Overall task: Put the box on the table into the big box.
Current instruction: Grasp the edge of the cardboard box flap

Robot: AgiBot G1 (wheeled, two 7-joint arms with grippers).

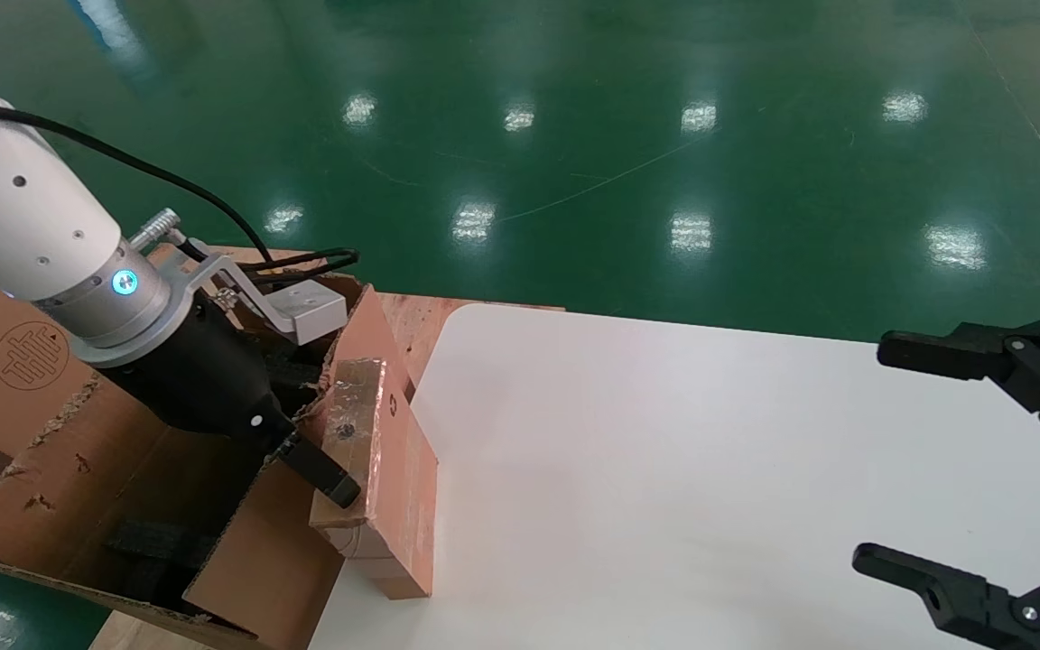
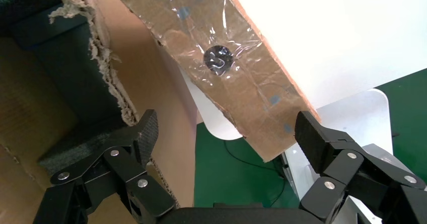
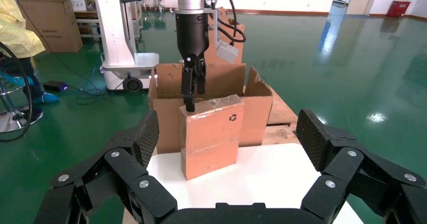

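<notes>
- Two cardboard boxes were in view: the box (image 1: 389, 469), small, brown and taped, stood on end at the edge of the white surface (image 1: 664, 469), right against the big box (image 1: 123, 506), a torn-flapped carton that sat off the surface's left side.
- The small box leaned a little toward the carton, its base on the surface; in the right wrist view the box (image 3: 210, 136) stood in front of the carton (image 3: 254, 116), so it was not yet inside.
- The left gripper (image 1: 317, 469) reached down over the carton's near wall, with its jaws at the small box's taped top end.
- In the left wrist view the left gripper's jaws (image 2: 226, 133) were spread wide, with the taped face of the box (image 2: 226, 68) between and beyond the pads; nothing was clamped.
- This pose seemed meant to straddle the box's narrow top so it could be lifted over the carton wall; whether a pad touched the cardboard could not be told.
- The right gripper (image 1: 980, 469) hung parked over the surface's far right side, well apart from both boxes, jaws open and empty.
- Black foam strips (image 1: 159, 542) lined the carton's inside.
</notes>
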